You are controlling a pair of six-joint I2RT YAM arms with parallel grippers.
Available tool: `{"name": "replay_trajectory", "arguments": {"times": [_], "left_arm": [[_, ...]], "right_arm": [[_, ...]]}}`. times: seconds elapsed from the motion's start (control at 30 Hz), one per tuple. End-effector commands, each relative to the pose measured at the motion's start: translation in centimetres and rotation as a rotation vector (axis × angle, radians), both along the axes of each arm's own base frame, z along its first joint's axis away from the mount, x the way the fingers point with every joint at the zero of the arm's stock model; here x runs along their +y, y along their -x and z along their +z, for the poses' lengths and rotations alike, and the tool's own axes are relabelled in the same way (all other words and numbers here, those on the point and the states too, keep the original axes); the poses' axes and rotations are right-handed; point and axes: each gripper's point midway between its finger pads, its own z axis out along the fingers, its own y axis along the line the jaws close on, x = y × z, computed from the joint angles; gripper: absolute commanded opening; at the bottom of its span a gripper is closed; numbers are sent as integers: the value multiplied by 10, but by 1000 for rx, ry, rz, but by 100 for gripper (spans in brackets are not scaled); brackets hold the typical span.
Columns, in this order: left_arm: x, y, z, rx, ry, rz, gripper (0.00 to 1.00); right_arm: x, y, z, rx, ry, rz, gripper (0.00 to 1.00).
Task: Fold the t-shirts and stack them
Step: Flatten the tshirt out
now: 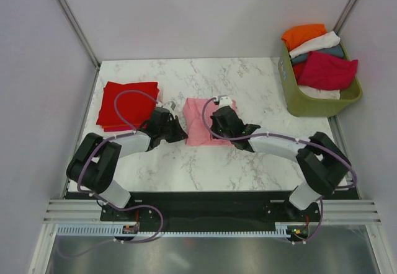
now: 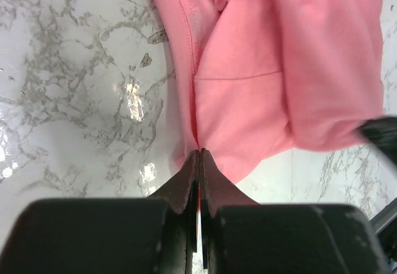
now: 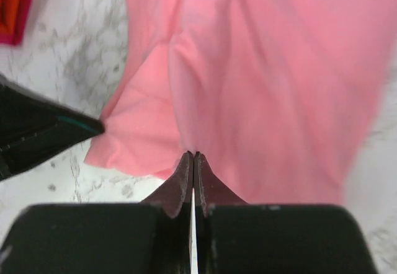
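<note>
Left claw (image 2: 198, 153) and right claw (image 3: 193, 155) each pinch shut on the near edge of the pale pink t-shirt (image 1: 201, 125), lying mid-surface (image 1: 248, 82). The cloth is soft and light, likely to droop, and is best held at its corners. A folded red t-shirt (image 1: 127, 103) lies left; only the overhead view shows the olive basket (image 1: 310, 105) at far right.

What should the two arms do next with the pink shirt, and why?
Probably lay the right side inward and let go with the right gripper, while the left stays low at the near left corner. The left gripper and right gripper are both shut on the near edge of the pink t-shirt, and it lies rumpled on the table, not yet folded flat like the red t-shirt beside it.
</note>
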Motion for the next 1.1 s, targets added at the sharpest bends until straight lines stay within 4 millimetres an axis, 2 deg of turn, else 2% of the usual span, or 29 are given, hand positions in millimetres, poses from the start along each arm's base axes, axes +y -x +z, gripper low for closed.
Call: {"name": "replay_trajectory", "arguments": {"times": [0.0,0.07,0.1,0.13,0.2,0.23,0.27,0.33,0.4,0.43,0.47,0.5,0.57,0.63,0.73,0.83,0.93,0.97,1.0,1.03,1.07], "left_arm": [[7,-9,21,-87,-22,29,2],[12,-10,26,-108,-26,51,2],[13,-10,27,-115,-29,58,2],[19,-9,26,-119,-43,78,2],[24,-10,35,-146,-46,108,2],[28,-8,34,-150,-54,120,2],[33,-10,42,-175,-55,149,2],[44,-9,42,-191,-80,195,2],[52,-8,54,-232,-76,238,2],[61,-6,53,-238,-93,274,2],[64,-6,56,-252,-96,289,2],[67,-5,67,-284,-82,305,2],[74,0,69,-299,-89,326,2],[75,5,77,-327,-70,319,2],[73,17,78,-303,-34,304,2],[70,31,72,-265,-2,284,2],[71,34,81,-305,15,281,4],[71,32,85,-319,14,276,14],[71,32,87,-320,5,270,26],[68,27,100,-339,14,262,40],[68,26,97,-316,2,264,63]], "right_arm": [[-68,-30,58,-216,-27,-337,0],[-101,-32,58,-214,-76,-515,0],[-145,-29,46,-219,-15,-680,0],[-168,-24,49,-224,-44,-803,0],[-218,-10,36,-232,-70,-1047,0],[-226,-7,39,-237,-93,-1067,0],[-229,-6,41,-239,-107,-1074,0],[-231,-3,44,-247,-119,-1073,0],[-231,-3,48,-255,-121,-1074,3],[-231,-4,49,-257,-101,-1061,9],[-230,-5,49,-254,-89,-1051,26],[-228,-7,50,-251,-82,-1039,30],[-223,-9,51,-239,-64,-1005,37],[-216,-14,52,-235,-58,-968,38],[-200,-23,53,-225,-46,-871,36],[-177,-32,50,-214,-57,-739,39],[-148,-39,44,-185,-83,-588,40],[-142,-44,46,-184,-94,-574,40],[-137,-45,38,-157,-78,-552,40],[-134,-47,38,-149,-72,-540,39],[-130,-51,40,-143,-63,-529,39]]}}
